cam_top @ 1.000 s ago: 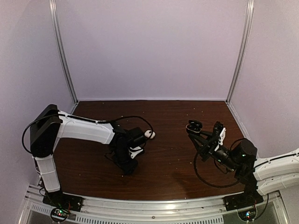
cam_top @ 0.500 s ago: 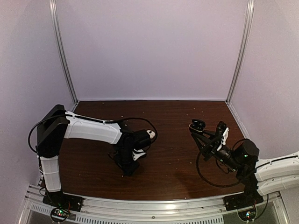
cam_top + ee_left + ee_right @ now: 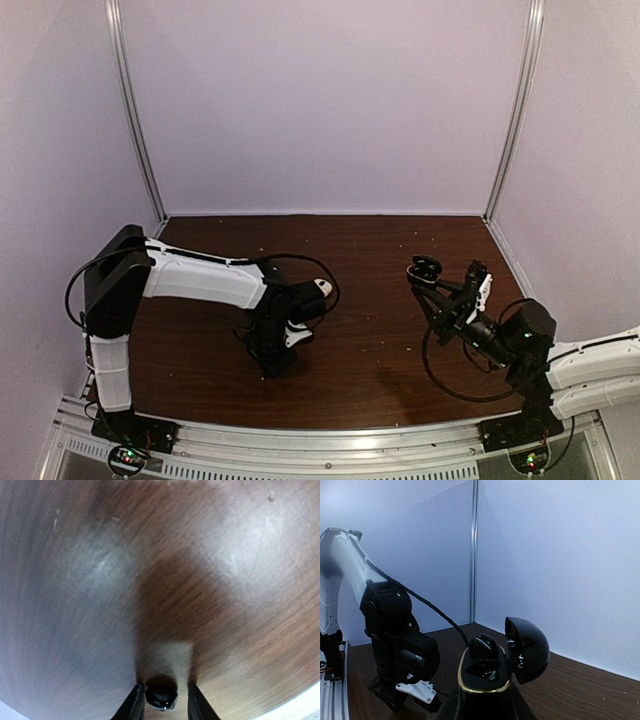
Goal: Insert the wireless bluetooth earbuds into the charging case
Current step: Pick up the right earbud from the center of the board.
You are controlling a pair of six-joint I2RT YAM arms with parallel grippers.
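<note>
Small glossy black earbud (image 3: 161, 696) between open fingers of left gripper (image 3: 162, 707), left arm (image 3: 200, 282) drifted rightward across counter (image 3: 380, 250) middle. Right gripper (image 3: 482, 710) clamped open black gold-rimmed charging case (image 3: 482, 672) (lid (image 3: 527, 650) up) near right edge, barely shifted; insertion pending.

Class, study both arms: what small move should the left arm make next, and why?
Probably close the left hand on the earbud before carrying it right toward the charging case. A black earbud sits between its fingers, low over the table, while the right hand holds the case up with its lid open.
</note>
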